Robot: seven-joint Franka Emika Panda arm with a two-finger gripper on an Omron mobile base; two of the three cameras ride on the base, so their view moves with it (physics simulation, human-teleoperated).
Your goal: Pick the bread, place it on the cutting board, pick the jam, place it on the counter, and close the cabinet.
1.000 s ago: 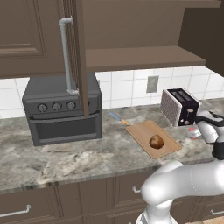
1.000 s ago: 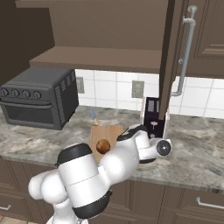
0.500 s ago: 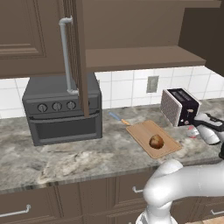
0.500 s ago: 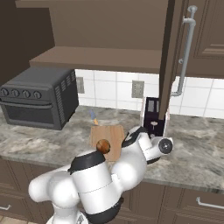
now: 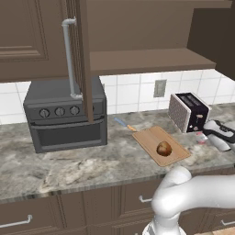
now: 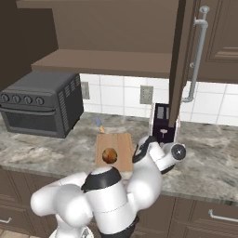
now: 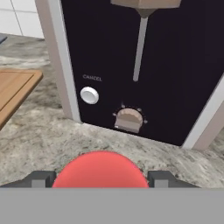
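Observation:
The red jam [image 7: 100, 168] sits between my two fingertips, and my gripper [image 7: 100, 179] is shut on it, low over the counter [image 7: 39, 140] just in front of the toaster. From the left base view the jam [image 5: 200, 138] is a small red spot at my gripper [image 5: 206, 136]. The brown bread [image 5: 164, 148] lies on the cutting board [image 5: 149, 137], to the left of my hand. It shows again as the bread [image 6: 109, 155] on the cutting board [image 6: 116, 139]. The cabinet door [image 5: 83, 59] stands open, edge-on, above the oven.
A black and silver toaster [image 7: 140, 65] stands close ahead of the gripper, with its dial and cancel button facing me. A dark toaster oven [image 5: 66, 117] sits at the left of the counter. The other open cabinet door [image 6: 179, 65] hangs above the toaster.
My elbow has swung and sunk while the hand with the jam has stayed almost in place in front of the toaster. The bread and the board have not moved.

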